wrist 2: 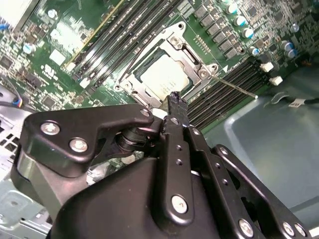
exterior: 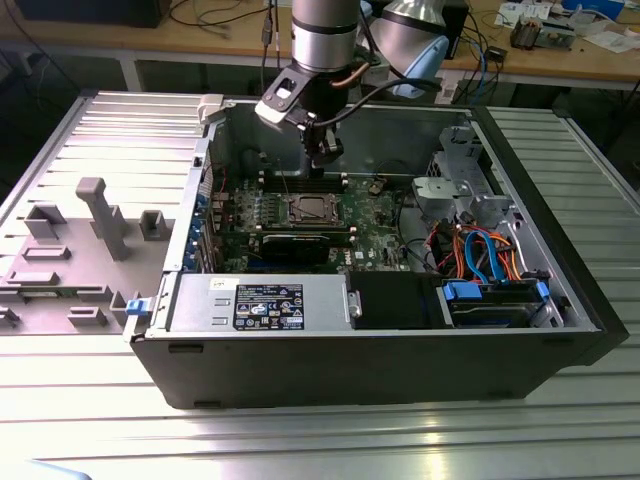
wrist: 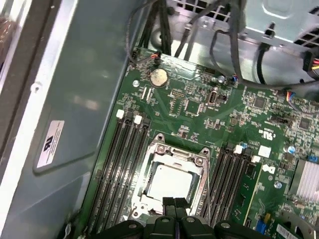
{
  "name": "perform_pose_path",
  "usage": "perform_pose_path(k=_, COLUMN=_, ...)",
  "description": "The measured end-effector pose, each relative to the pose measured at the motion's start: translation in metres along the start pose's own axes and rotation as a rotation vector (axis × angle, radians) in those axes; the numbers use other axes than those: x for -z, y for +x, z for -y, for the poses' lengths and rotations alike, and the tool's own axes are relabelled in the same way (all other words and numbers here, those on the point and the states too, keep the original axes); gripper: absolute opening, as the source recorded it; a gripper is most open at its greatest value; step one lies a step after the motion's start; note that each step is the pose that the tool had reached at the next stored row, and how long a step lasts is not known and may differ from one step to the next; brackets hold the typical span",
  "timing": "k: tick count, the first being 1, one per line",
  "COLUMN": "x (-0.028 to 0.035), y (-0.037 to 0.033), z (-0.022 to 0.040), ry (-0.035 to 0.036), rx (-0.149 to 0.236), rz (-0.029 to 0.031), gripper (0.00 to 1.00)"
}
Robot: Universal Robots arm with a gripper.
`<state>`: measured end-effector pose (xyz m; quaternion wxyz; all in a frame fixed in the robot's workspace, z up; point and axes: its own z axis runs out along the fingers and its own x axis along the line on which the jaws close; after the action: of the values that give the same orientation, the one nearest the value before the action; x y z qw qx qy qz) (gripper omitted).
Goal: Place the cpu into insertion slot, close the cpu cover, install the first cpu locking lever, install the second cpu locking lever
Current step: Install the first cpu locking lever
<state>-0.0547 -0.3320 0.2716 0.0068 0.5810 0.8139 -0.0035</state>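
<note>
Green motherboard [wrist: 199, 107], black memory slots [wrist: 112, 164] either side of cpu [wrist: 172, 181]

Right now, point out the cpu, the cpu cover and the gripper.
cpu [wrist: 172, 181], first wrist view, middle of its silver top.
cpu cover [wrist: 179, 152], first wrist view, one bar of its frame.
gripper [wrist: 175, 201], first wrist view, between its fingertips.

1. Arm [exterior: 324, 35]: last silver-grey segment vertical, entering at top edge of exterior view; black cable [exterior: 372, 75] looped off toward the exterior view's right.
2. White camera block [exterior: 279, 103] on wrist, toward the exterior view's left.
3. Gripper [exterior: 324, 152] pointing straight down.
4. In both wrist views, fingers [wrist 2: 177, 102] [wrist: 169, 203] pressed together at tips, nothing between.
5. Black linkage bars [wrist 2: 174, 164] with silver screws, folded inward.
</note>
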Motion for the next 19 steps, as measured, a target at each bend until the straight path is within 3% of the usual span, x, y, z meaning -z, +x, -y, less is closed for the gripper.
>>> perform_pose_path(k=19, x=0.0000, y=0.0001, z=0.0006, ry=-0.0039, rx=0.256, rz=-0.0005, gripper=0.11)
